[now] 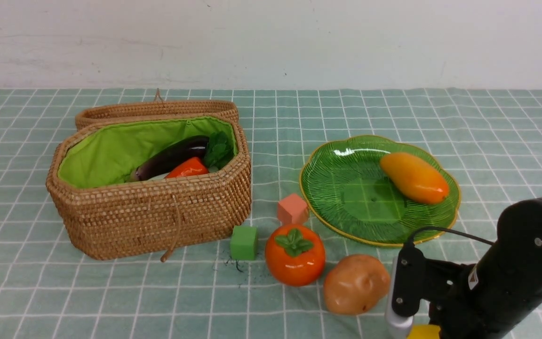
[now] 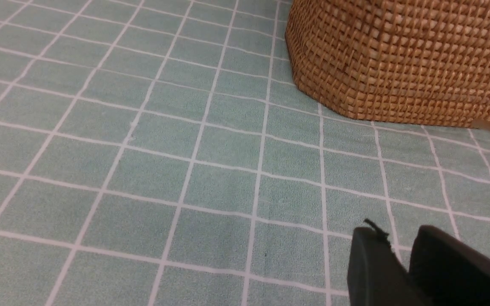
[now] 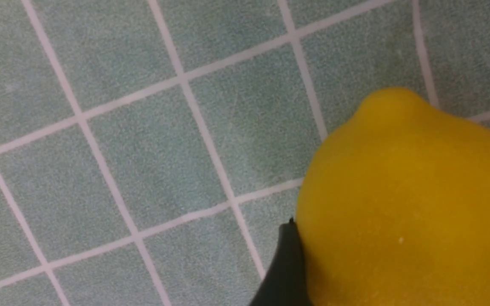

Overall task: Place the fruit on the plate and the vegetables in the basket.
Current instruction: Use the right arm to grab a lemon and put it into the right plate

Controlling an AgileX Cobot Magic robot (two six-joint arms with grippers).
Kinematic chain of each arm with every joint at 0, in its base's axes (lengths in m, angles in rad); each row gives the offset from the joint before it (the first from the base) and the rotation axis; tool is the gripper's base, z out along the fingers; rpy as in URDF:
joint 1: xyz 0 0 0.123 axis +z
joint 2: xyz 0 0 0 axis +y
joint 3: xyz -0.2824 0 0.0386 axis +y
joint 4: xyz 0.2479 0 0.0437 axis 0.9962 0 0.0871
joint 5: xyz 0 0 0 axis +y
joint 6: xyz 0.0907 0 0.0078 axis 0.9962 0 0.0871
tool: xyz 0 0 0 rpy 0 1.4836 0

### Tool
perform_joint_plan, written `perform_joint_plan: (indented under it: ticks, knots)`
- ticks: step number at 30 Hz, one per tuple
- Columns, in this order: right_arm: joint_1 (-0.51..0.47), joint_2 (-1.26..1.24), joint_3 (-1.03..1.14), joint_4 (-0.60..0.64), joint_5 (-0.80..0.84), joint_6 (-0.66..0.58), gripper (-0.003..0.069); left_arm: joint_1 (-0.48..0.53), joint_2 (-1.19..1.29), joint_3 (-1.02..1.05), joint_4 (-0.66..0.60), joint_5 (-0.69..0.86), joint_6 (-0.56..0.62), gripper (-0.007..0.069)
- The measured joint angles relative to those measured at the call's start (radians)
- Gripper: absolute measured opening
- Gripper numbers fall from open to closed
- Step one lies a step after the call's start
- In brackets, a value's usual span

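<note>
at lower right of the front view: right gripper (image 1: 412,327), clenched on the lemon (image 3: 406,199); only the right wrist view shows one dark finger (image 3: 285,267) against its side. left wrist view alone: left gripper (image 2: 402,263), jaws nearly touching, nothing between, lower right; basket (image 2: 398,63) wall, upper right. front view alone: eggplant (image 1: 172,157) and red pepper in the basket, left; mango (image 1: 414,178) on plate (image 1: 346,188), right of centre; persimmon (image 1: 294,254), potato (image 1: 355,284), salmon cube (image 1: 292,208), green cube (image 1: 244,242), lower centre. surface: pale green checked tablecloth (image 1: 64,292). behind: white wall (image 1: 271,42).
</note>
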Motion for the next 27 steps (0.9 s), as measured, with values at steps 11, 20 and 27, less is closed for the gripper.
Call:
perform_joint_plan:
  ticks: [11, 20, 27]
  knots:
    - [0.000, 0.000, 0.000, 0.010, 0.002, 0.002, 0.0584, 0.000, 0.000, 0.000, 0.000, 0.000, 0.000, 0.0137]
    - [0.001, -0.026, 0.012, 0.027, 0.034, 0.021, 0.0584, 0.000, 0.000, 0.000, 0.000, 0.000, 0.000, 0.0137]
    - [0.002, -0.183, 0.011, -0.009, 0.067, 0.097, 0.0584, 0.000, 0.000, 0.000, 0.000, 0.000, 0.000, 0.0137]
